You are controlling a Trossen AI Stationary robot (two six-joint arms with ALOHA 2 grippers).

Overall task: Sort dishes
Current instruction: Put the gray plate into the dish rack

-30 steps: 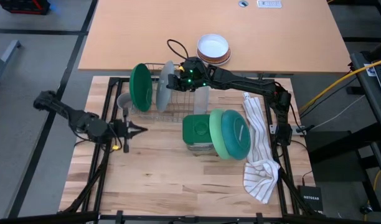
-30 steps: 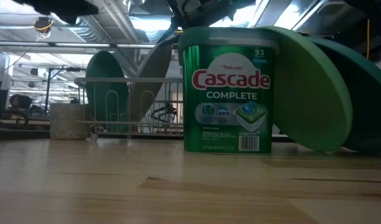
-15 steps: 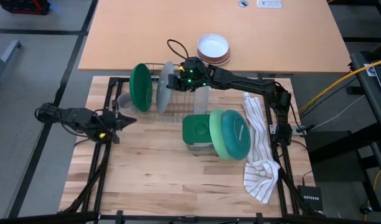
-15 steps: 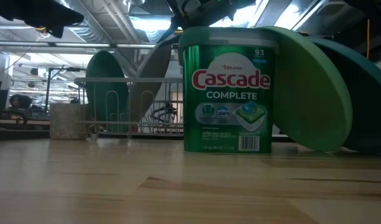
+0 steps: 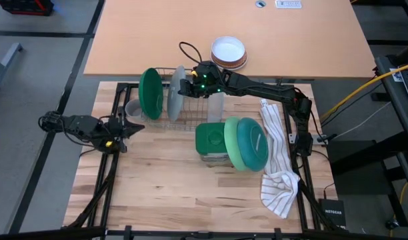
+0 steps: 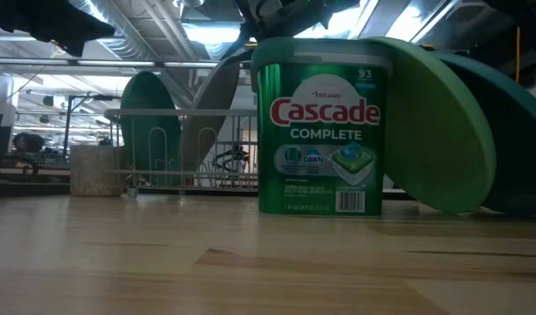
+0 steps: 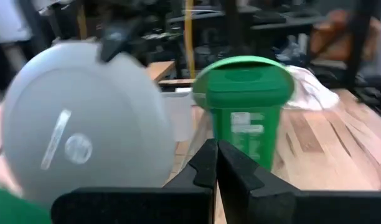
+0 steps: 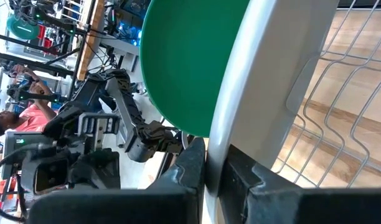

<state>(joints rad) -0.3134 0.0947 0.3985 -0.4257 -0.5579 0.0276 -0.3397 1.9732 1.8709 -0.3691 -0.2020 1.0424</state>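
Done: dark green plate [image 5: 150, 93] racked | Now: your right gripper [image 5: 184, 88] pinches grey plate [image 5: 177, 92] in rack [image 5: 191, 112], surface's far edge | Left gripper [image 5: 139, 128] closed, empty | Left: light green plate [image 5: 232, 143], teal plate [image 5: 253, 143]

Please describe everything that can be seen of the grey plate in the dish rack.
The grey plate is round, plain and matte, apparently plastic. It stands on edge in the wire dish rack, next to the dark green plate. The right gripper is shut on its rim. In the left wrist view its back shows a small round mark.
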